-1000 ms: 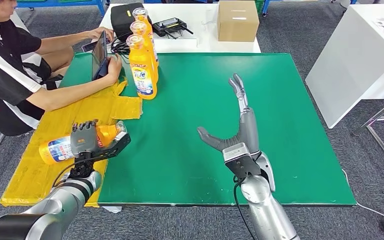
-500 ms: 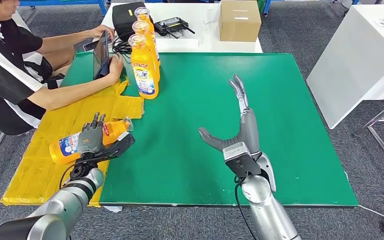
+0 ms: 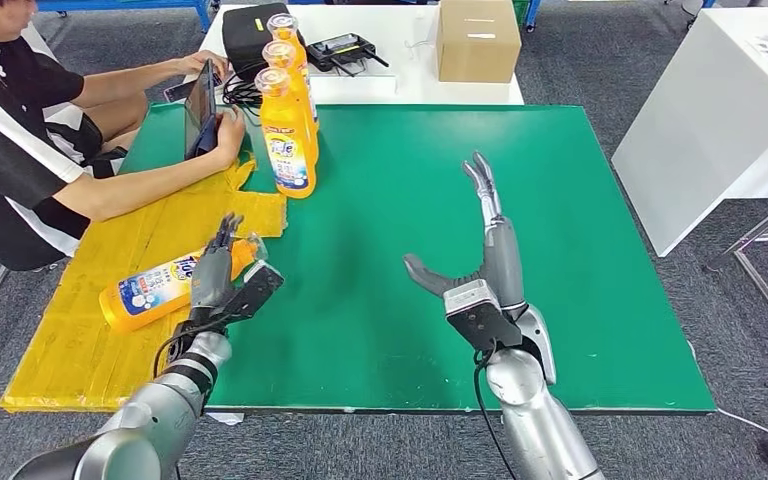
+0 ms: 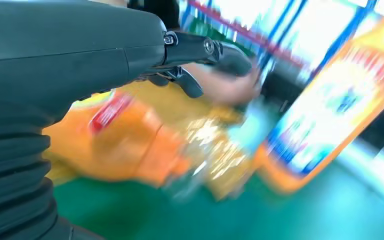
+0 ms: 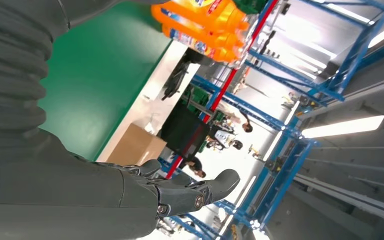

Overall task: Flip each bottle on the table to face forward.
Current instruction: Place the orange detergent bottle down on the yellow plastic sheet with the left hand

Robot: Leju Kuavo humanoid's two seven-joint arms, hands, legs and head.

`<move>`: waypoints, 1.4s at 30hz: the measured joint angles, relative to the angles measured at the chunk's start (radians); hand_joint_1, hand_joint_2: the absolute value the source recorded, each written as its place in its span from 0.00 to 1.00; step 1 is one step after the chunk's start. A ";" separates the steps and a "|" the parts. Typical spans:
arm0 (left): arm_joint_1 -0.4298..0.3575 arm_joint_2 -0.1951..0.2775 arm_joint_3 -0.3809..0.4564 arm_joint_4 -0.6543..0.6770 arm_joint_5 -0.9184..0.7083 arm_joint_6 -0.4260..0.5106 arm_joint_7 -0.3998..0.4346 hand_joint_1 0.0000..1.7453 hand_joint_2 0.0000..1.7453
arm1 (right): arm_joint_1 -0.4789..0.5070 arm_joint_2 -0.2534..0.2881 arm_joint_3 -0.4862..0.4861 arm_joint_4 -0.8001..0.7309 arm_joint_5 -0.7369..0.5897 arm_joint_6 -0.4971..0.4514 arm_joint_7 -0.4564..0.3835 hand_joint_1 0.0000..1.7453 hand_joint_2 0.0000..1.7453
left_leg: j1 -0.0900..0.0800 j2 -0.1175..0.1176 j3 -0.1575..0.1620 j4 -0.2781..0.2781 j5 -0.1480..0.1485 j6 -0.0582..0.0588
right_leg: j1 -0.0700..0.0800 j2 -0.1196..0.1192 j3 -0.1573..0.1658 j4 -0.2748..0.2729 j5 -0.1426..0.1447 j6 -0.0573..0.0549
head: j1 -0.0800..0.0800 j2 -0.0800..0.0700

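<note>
My left hand [image 3: 222, 278] reaches forward over the near left corner of the green tabletop [image 3: 560, 250], fingers stretched out straight and the thumb spread to the side, holding nothing; the fingertips lie over the neck end of the lying bottle [image 3: 165, 286], though I cannot tell whether they touch it. That bottle rests on its side on the yellow sheet [image 3: 90, 300] at the tabletop's left edge, cap toward the green and label up. In my left wrist view the picture is blurred, but the fingers [image 4: 200, 50] stand straight above the orange body of the lying bottle. My right hand [image 3: 480, 260] hangs over the middle of the tabletop, open too, palm turned inward, long fingers pointing away from me and the thumb jutting left, well apart from every bottle. At the tabletop's far left stand three upright bottles [image 3: 285, 125] in a close row. Beside them a person [image 3: 20, 120] sits holding a tablet [image 3: 198, 110].
</note>
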 joint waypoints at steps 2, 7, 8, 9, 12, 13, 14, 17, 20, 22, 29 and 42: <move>0.053 -0.035 -0.023 -0.141 0.021 0.025 -0.015 0.00 1.00 | 0.010 -0.002 -0.010 0.000 -0.007 0.011 0.001 0.00 1.00 | 0.000 0.001 0.000 0.000 0.000 0.000 | 0.000 0.000 0.000 0.000 0.000 0.000 | 0.000 0.000; 0.182 -0.103 -0.102 -0.523 0.103 0.032 -0.020 0.00 1.00 | 0.050 -0.009 -0.042 -0.003 -0.045 0.038 0.001 0.00 1.00 | 0.000 -0.001 -0.002 0.000 -0.001 0.000 | 0.000 -0.001 -0.001 -0.001 -0.001 0.000 | 0.000 0.000; 0.202 -0.110 -0.125 -0.581 0.145 0.031 -0.020 0.00 1.00 | 0.062 -0.010 -0.051 -0.006 -0.058 0.050 0.001 0.00 1.00 | 0.000 -0.002 -0.002 0.000 -0.001 0.000 | 0.000 -0.001 -0.001 -0.001 -0.001 0.000 | 0.000 0.000; 0.222 -0.114 -0.152 -0.629 0.195 0.025 -0.018 0.00 1.00 | 0.077 -0.011 -0.062 -0.010 -0.070 0.066 0.003 0.00 1.00 | 0.000 -0.002 -0.002 0.000 -0.001 0.001 | 0.000 -0.001 -0.001 -0.001 -0.001 0.000 | 0.000 0.000; 0.287 -0.117 -0.242 -0.745 0.366 -0.077 0.028 0.00 1.00 | 0.142 -0.012 -0.109 -0.020 -0.087 0.111 0.013 0.00 1.00 | 0.000 -0.002 -0.002 0.000 -0.002 0.001 | 0.000 -0.001 -0.001 -0.001 -0.001 0.000 | 0.000 0.000; 0.312 -0.117 -0.270 -0.777 0.418 -0.146 0.060 0.00 1.00 | 0.167 -0.012 -0.129 -0.021 -0.083 0.120 0.016 0.00 1.00 | 0.000 -0.003 -0.002 0.000 -0.002 0.001 | 0.000 -0.001 -0.001 -0.001 -0.001 0.000 | 0.000 0.000; 0.335 -0.117 -0.295 -0.802 0.464 -0.221 0.096 0.00 1.00 | 0.193 -0.011 -0.151 -0.021 -0.079 0.127 0.019 0.00 1.00 | 0.000 -0.003 -0.002 0.000 -0.002 0.001 | 0.000 -0.001 -0.001 -0.002 -0.001 0.000 | 0.000 0.000; 0.393 -0.116 -0.346 -0.829 0.558 -0.406 0.196 0.00 1.00 | 0.266 -0.007 -0.225 -0.026 -0.076 0.153 0.021 0.00 1.00 | 0.000 -0.002 -0.003 0.000 -0.003 0.002 | 0.000 -0.001 -0.001 -0.002 -0.001 0.000 | 0.000 0.000; 0.427 -0.115 -0.369 -0.829 0.598 -0.483 0.231 0.00 1.00 | 0.313 0.000 -0.283 -0.036 -0.079 0.171 0.019 0.00 1.00 | 0.000 -0.001 -0.003 0.000 -0.003 0.002 | -0.001 -0.001 -0.002 -0.002 -0.001 0.000 | 0.000 0.000; 0.434 -0.113 -0.375 -0.825 0.609 -0.495 0.231 0.00 1.00 | 0.329 0.004 -0.306 -0.043 -0.078 0.176 0.019 0.00 1.00 | 0.000 -0.001 -0.003 0.000 -0.003 0.002 | -0.001 -0.001 -0.002 -0.002 -0.001 0.000 | 0.000 0.000; 0.417 -0.087 -0.373 -0.753 0.816 -0.733 0.290 0.00 1.00 | 0.323 0.019 -0.350 -0.048 -0.082 0.188 0.021 0.00 1.00 | 0.000 0.000 -0.003 0.000 -0.003 0.002 | 0.000 -0.001 -0.002 -0.002 -0.001 0.000 | 0.000 0.000; 0.350 -0.048 -0.358 -0.624 0.886 -0.784 0.295 0.00 1.00 | 0.259 0.042 -0.363 -0.020 -0.075 0.157 0.020 0.00 1.00 | 0.000 0.000 -0.003 0.000 -0.002 0.002 | 0.000 -0.001 -0.002 -0.001 -0.001 0.000 | 0.000 0.000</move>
